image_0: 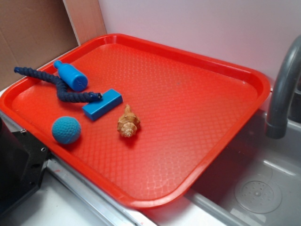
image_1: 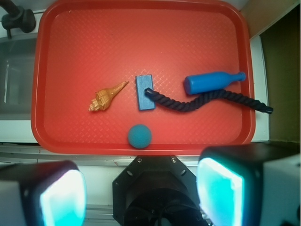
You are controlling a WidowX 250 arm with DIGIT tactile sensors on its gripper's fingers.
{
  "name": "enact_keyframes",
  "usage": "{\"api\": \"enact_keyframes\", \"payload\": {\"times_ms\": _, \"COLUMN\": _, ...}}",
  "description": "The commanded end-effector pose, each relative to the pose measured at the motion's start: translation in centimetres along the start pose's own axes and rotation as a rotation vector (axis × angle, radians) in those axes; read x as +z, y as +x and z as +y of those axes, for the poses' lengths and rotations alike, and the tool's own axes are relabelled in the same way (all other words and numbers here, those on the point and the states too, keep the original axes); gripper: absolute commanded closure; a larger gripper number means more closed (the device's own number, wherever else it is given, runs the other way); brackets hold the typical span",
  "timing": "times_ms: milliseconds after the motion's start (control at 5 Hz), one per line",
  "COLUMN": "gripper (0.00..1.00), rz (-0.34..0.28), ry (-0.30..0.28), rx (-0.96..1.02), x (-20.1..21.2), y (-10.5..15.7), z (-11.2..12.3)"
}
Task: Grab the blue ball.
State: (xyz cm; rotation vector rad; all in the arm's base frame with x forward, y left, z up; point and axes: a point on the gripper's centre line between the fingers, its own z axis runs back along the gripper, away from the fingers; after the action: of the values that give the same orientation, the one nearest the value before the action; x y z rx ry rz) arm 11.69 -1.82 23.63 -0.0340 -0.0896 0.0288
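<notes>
End effector point(image_1: 141, 188) spread wide, empty — blue ball point(image_1: 139, 136) on red tray point(image_1: 141, 28).

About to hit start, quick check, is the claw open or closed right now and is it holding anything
Claw: open, fingers spread wide, holding nothing. The small teal knitted ball lies free on the red plastic tray.

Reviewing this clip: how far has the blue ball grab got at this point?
Nothing looks done yet. The blue ball lies free on the red tray near its edge, apart from the seashell and blue block. In the wrist view the gripper is open, set back off the tray and holding nothing. Approach, descent and closing are all left.
</notes>
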Motion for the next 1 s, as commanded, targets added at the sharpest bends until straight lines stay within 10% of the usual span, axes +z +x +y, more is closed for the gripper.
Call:
{"api": "enact_keyframes", "payload": {"times_ms": 0, "gripper": 0.00, "rz": 0.000, "ry": 0.000, "rx": 0.000, "x": 0.0, "y": 0.0, "z": 0.0}}
{"api": "enact_keyframes", "payload": {"times_ms": 400, "gripper": 0.00, "rz": -0.092, "ry": 0.035, "rx": 0.037, "x": -4.0, "y": 0.8, "z": 0.3}}
{"api": "enact_keyframes", "payload": {"times_ms": 800, "gripper": 0.00, "rz": -0.014, "ry": 0.032, "rx": 0.025, "x": -10.0, "y": 1.0, "z": 0.5}}
